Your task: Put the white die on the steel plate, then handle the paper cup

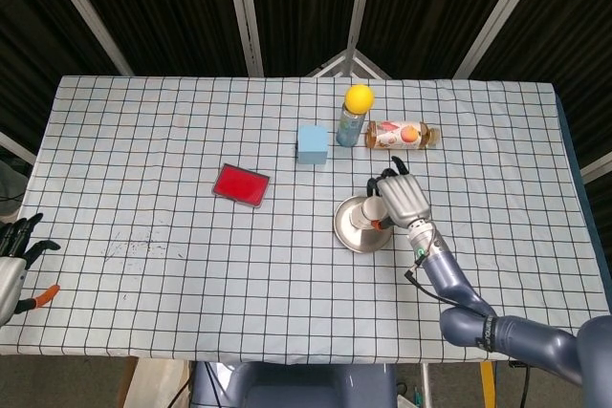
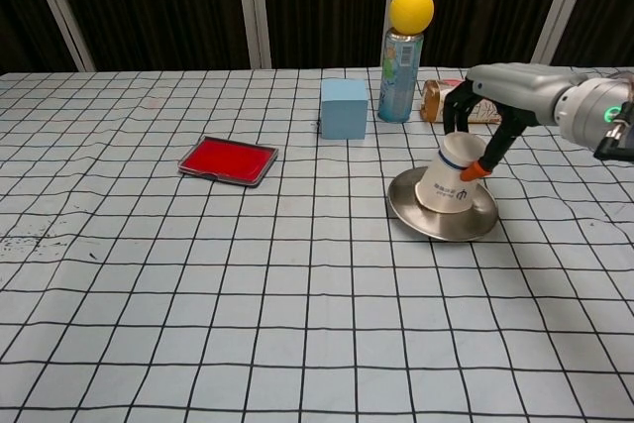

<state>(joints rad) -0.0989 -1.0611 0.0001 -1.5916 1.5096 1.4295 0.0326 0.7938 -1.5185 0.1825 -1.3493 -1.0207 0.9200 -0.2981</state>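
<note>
An upside-down white paper cup (image 2: 448, 180) stands on the steel plate (image 2: 408, 215), right of the table's centre. My right hand (image 2: 482, 134) grips the cup's upturned base from above and from the right, fingers curled round it. From the head view the cup (image 1: 366, 218) sits in the right half of the plate (image 1: 346, 228), partly covered by the right hand (image 1: 403, 199). No white die shows in either view. My left hand (image 1: 15, 247) hangs off the table's lower left edge, fingers apart and holding nothing.
A light blue cube (image 2: 344, 107) and a can topped by a yellow ball (image 2: 399, 61) stand behind the plate. A bottle (image 1: 402, 134) lies on its side to the can's right. A red flat tray (image 2: 227, 160) lies left of centre.
</note>
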